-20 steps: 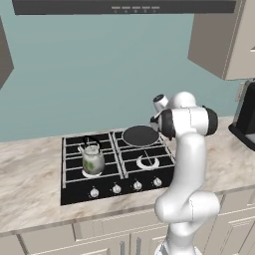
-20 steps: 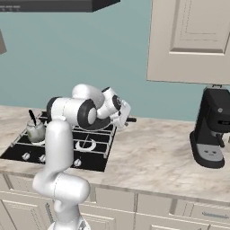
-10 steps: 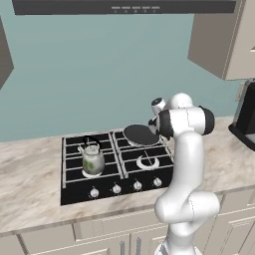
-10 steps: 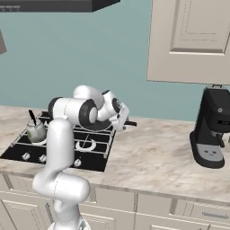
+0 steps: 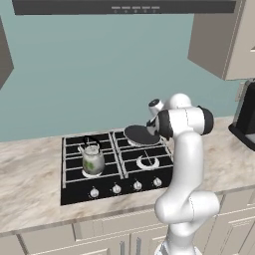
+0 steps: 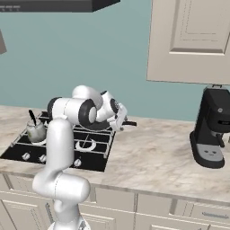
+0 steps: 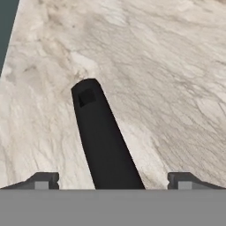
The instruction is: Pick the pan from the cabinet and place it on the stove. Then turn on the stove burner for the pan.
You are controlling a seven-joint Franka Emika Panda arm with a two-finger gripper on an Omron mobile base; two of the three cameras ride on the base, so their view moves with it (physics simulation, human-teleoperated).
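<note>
The dark grey pan [image 5: 138, 134] lies on the back right burner of the black stove [image 5: 79, 191], its thin black handle [image 6: 130, 122] reaching right over the counter. My gripper [image 6: 120, 117] hangs at that handle, just right of the stove [image 6: 96, 164]. In the hand view the handle [image 7: 99, 137] runs up between the fingertips [image 7: 42, 180] of my gripper [image 7: 113, 181], which stand wide apart and clear of it, so the gripper is open. The cream cabinet [image 6: 191, 40] hangs above to the right, also seen in the left base view as the cabinet [image 5: 224, 40].
A small glass kettle [image 5: 92, 159] stands on the stove's front left burner. Silver knobs [image 5: 125, 188] line the front edge. A black coffee machine [image 6: 209, 134] sits on the marble counter [image 6: 152, 157] at the right. A range hood [image 5: 124, 6] hangs overhead.
The jaws have opened from a shut grip on the pan's handle and let it go. The pan stays on the back right burner; the arm has barely moved.
</note>
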